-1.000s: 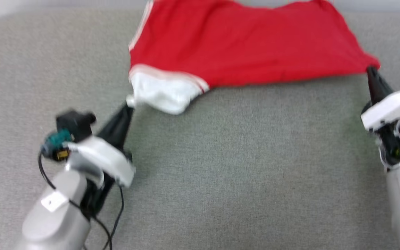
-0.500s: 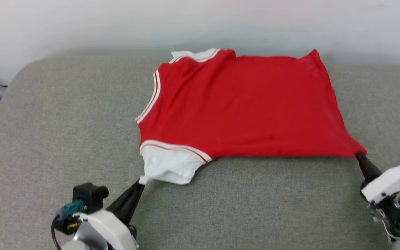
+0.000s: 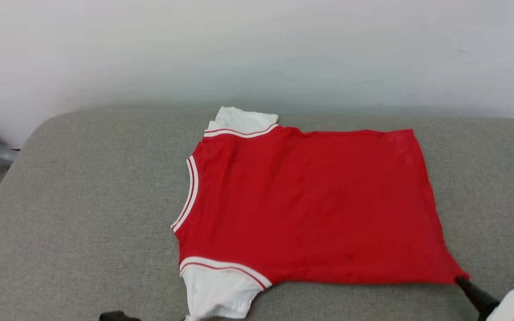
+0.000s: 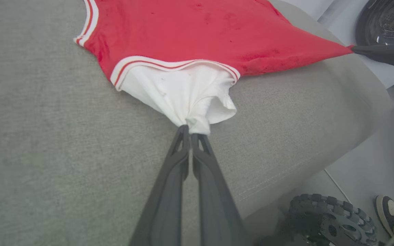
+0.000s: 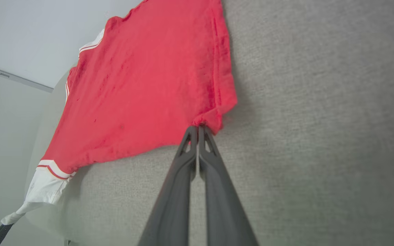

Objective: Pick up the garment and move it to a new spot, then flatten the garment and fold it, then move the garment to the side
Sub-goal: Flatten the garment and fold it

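Pale wall (image 3: 257, 53) at the back. In front of it a big grey fabric cushion (image 3: 83, 200) takes most of the head view; its front edge w/ a seam shows in the left wrist view. The red jersey (image 3: 310, 209) lies spread flat on the cushion, approx. in the middle and a bit to the right. Plain red face is up, striped neck trim toward the left, hem toward the right. Far sleeve (image 3: 241, 119), white, lies flat at the back. Near sleeve (image 3: 217, 294), white w/ red-white trim, is bunched to a point at the front. Left gripper (image 4: 190, 132): its fingers (image 4: 173, 184) are clenched on the tip of the near sleeve, cloth gathered btw. them. Right gripper (image 5: 198, 129): fingers clamped tight on the near hem corner, which is pulled out to a sharp point. Near edge of the jersey runs stretched btw. the 2 grips. Low in the left wrist view, on the floor (image 4: 371, 160) beside the cushion: a black wheel (image 4: 330, 218) w/ small rollers, and a person's shoe (image 4: 390, 213).
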